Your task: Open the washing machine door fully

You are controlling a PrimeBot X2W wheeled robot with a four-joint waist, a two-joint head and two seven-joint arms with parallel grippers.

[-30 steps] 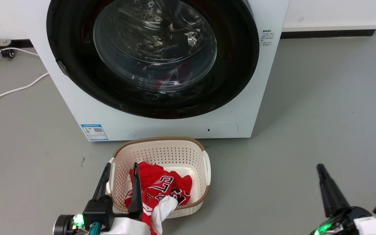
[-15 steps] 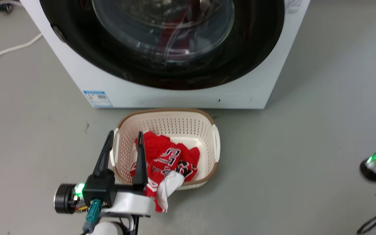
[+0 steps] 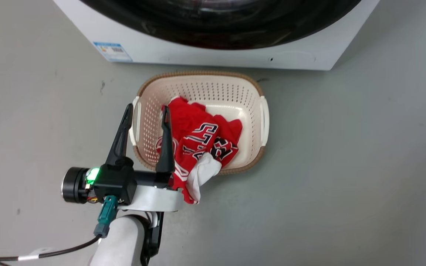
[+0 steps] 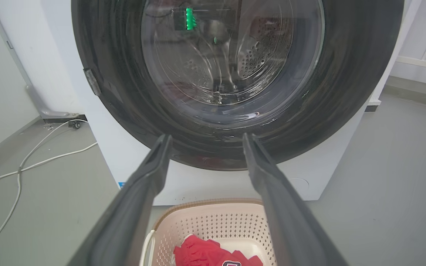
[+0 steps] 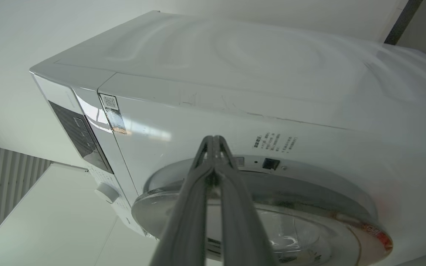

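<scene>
The left end effector (image 3: 146,111) is hovering, fingers spread and empty, above the left rim of the basket (image 3: 263,111); the right end effector (image 5: 213,140), fingers pressed together, is pointing at the washing machine door (image 4: 231,55), still short of the washing machine (image 5: 235,74).

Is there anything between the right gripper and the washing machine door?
Nothing visible. In the right wrist view the right gripper, fingers together, points at the rim of the washing machine door with only air between. The laundry basket stands on the floor below the door, probably under its swing.
</scene>
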